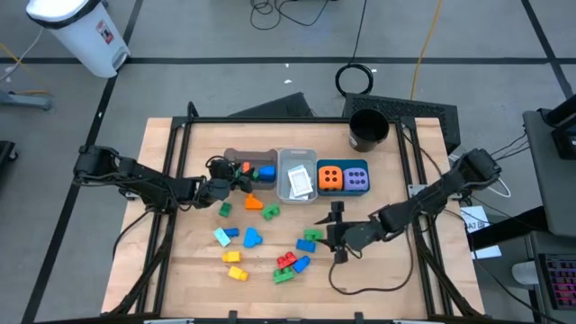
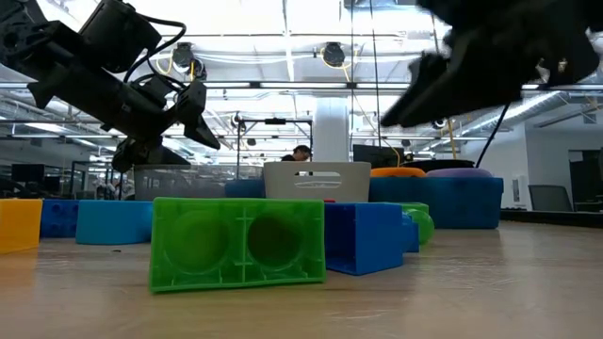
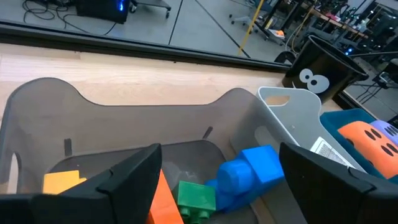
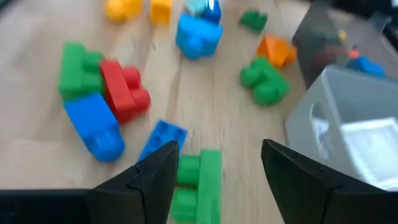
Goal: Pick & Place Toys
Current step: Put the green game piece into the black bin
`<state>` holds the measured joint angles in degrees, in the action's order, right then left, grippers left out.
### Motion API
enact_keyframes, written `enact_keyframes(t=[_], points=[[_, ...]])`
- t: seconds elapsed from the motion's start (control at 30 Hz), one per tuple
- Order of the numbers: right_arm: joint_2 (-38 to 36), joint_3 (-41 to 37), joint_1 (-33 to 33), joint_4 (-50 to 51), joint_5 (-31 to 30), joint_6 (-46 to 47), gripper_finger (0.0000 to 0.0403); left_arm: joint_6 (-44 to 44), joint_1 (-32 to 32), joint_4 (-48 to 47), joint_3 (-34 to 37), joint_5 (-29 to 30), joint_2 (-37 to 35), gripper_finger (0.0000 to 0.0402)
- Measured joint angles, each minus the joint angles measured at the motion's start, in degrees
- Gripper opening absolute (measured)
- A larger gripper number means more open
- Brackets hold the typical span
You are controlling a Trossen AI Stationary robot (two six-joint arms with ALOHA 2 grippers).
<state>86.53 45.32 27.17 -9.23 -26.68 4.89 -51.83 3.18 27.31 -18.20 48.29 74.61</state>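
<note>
The left tool [image 1: 236, 179] hangs with fingers apart above the grey plastic bin [image 1: 236, 158], which holds an orange plastic brick [image 3: 163, 202], a blue plastic brick [image 3: 249, 174] and a small green plastic brick [image 3: 196, 199]. The right tool [image 1: 337, 216], fingers apart, hovers over a green plastic brick [image 4: 198, 183] on the wooden bench [image 1: 378, 270].

It is a large robotics lab: the wooden table [image 1: 180, 261] stands on a grey taped floor [image 1: 207, 45] with cables, and far behind are ceiling lights [image 2: 332, 54] and workstations.

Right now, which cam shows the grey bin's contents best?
Left wrist view: it looks straight into the grey bin, showing blue, green, orange and yellow bricks. High view shows the bin small, partly covered by the left tool. Low view shows only its wall.
</note>
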Motion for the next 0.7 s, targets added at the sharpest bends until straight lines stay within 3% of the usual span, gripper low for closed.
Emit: enact_keyframes(t=[0.13,0.37,0.7], points=[[4.03,-0.01,-1.74,0.56,1.65,1.72,0.0223,0.00,0.00,0.00,0.00,-0.02,0.00,0.0333],[8.32,-0.02,-5.08,0.39,11.85,6.42,0.0220,-0.02,0.00,0.49,0.00,-0.02,0.00,0.0333],[10.92,-0.02,-6.57,0.70,11.98,6.74,0.0215,1.84,0.01,4.42,-0.02,-2.25,0.00,0.0333]])
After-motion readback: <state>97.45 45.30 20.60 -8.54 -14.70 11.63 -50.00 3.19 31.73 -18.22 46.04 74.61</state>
